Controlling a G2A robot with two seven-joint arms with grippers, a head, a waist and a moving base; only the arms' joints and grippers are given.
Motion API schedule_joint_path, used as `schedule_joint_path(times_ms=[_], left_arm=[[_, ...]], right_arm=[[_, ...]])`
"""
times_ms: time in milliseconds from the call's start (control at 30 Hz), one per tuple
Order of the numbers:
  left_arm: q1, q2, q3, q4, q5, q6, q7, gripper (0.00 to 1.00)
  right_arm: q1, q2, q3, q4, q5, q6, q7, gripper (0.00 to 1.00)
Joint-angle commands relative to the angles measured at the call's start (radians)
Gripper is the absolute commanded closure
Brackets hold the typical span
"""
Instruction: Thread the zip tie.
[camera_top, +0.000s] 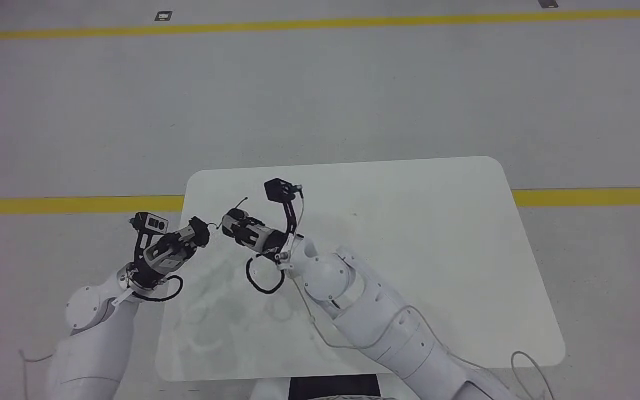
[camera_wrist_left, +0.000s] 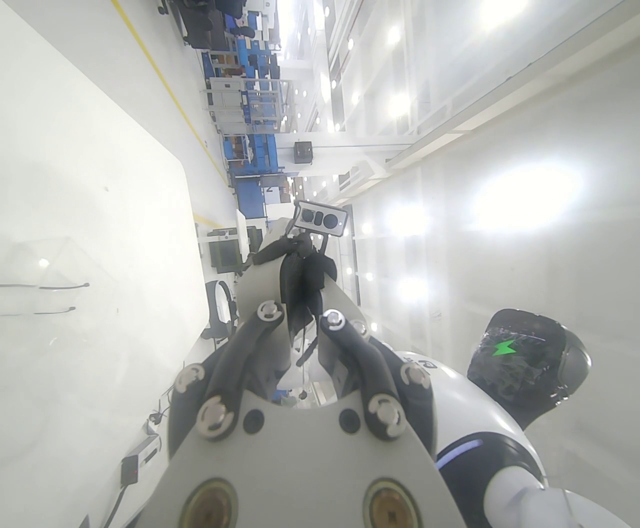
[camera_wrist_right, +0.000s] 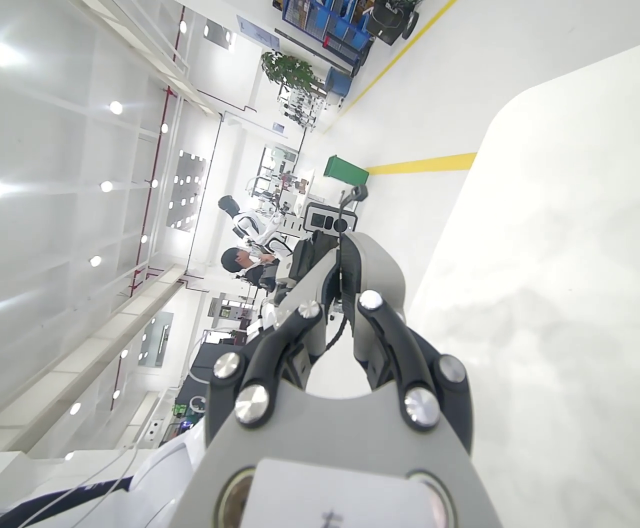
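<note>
**Two grippers nose to nose over the table, one tie pinched**

You are working over one white table (camera_top: 450, 200) with rounded corners. It stands on a pale floor crossed by two yellow lines (camera_top: 300, 24). Farther off are blue racks (camera_wrist_left: 250, 145), a green bin (camera_wrist_right: 346, 170) and rows of ceiling lights. The right gripper (camera_wrist_right: 345, 240) is clamped on the tie (camera_wrist_right: 342, 210). The thin black strap runs between its fingers and pokes out past the tips, and its square head hangs in the air above the table. Just beyond, the left gripper (camera_wrist_left: 302, 260) faces it with jaws pressed together (you cannot tell what, if anything, sits between them). Count two grippers and one held tie.
</note>
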Motion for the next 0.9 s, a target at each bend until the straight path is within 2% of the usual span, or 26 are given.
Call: schedule_joint_path(times_ms=[0, 233, 300, 400, 867], left_arm=[[0.0, 0.0, 0.0, 0.0, 0.0, 0.0, 0.0, 1.0], [0.0, 0.0, 0.0, 0.0, 0.0, 0.0, 0.0, 1.0], [0.0, 0.0, 0.0, 0.0, 0.0, 0.0, 0.0, 0.89], [0.0, 0.0, 0.0, 0.0, 0.0, 0.0, 0.0, 0.8], [0.0, 0.0, 0.0, 0.0, 0.0, 0.0, 0.0, 0.83]], right_arm=[[-0.002, 0.001, 0.001, -0.004, -0.003, 0.002, 0.003, 1.0], [-0.007, 0.004, 0.002, -0.014, -0.02, 0.011, -0.001, 1.0], [-0.008, 0.004, 0.003, -0.016, -0.022, 0.012, -0.002, 1.0], [-0.01, 0.005, 0.005, -0.018, -0.024, 0.013, -0.003, 1.0], [-0.004, 0.007, 0.008, -0.017, -0.043, 0.013, -0.004, 1.0]])
